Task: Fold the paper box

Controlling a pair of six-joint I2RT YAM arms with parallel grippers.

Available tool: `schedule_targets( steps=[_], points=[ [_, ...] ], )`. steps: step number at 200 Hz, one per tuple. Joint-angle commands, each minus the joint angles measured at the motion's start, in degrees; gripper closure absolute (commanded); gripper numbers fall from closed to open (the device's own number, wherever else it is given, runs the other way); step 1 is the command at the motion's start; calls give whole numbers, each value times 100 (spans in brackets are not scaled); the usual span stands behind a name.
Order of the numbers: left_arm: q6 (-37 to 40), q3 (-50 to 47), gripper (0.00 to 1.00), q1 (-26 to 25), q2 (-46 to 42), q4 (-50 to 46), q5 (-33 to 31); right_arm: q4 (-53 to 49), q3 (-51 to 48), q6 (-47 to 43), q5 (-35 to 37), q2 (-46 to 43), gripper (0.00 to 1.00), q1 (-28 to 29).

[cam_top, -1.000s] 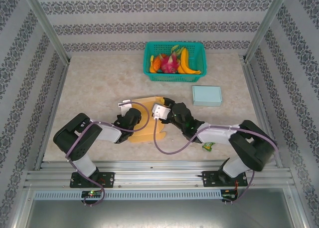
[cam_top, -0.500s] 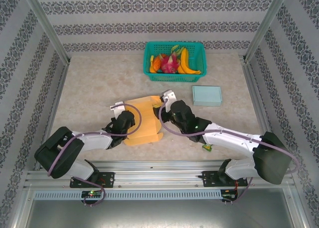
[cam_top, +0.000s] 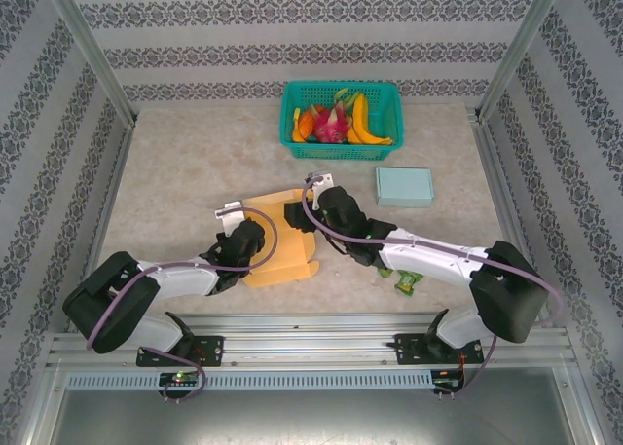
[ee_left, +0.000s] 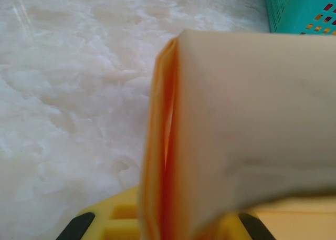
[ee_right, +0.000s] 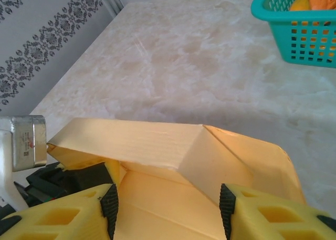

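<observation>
The yellow paper box (cam_top: 284, 252) lies partly folded on the table in front of both arms. My left gripper (cam_top: 247, 242) is shut on its left wall; in the left wrist view the pinched double layer of paper (ee_left: 220, 124) rises between the yellow fingers (ee_left: 113, 224). My right gripper (cam_top: 300, 215) hovers at the box's far right side, open. Its black pads (ee_right: 109, 206) stand wide apart over the box floor (ee_right: 163, 198), with a raised wall and a slanted corner flap (ee_right: 210, 161) just ahead of them.
A teal basket (cam_top: 384, 94) of fruit stands at the back; its corner shows in the right wrist view (ee_right: 273, 14). A pale blue box (cam_top: 404, 186) lies right of the paper box. A small green packet (cam_top: 407, 282) lies near the right arm.
Both arms have risen a little and stretched out along the table. The right gripper turned at the box's far right side, and more of the box shows.
</observation>
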Motion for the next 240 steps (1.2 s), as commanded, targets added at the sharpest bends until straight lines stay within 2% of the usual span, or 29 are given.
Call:
schedule_targets(
  steps=[1,47,103,152,171,208,240],
  points=[
    [-67,-22,100,-78,180,157,-213,187,218,132,-163,186,44,-83],
    [-88,76,100,-138,451,307,-207,257,225,150,-247,479,44,-242],
    [-156,149,100,-275,573,342,-292,740,92,756,-1138,689,45,-219],
    [-189,317,100,-447,833,333,-412,2162,-300,1646,-2000,921,46,-263],
    [-234,319,100,-448,844,342,-382,2068,-364,1537,-1897,929,46,-280],
    [-257,339,100,-448,820,263,-407,1831,-855,1082,-1132,738,46,-372],
    [-269,322,100,-447,866,248,-451,1780,-1221,828,-904,644,46,-515]
  ],
)
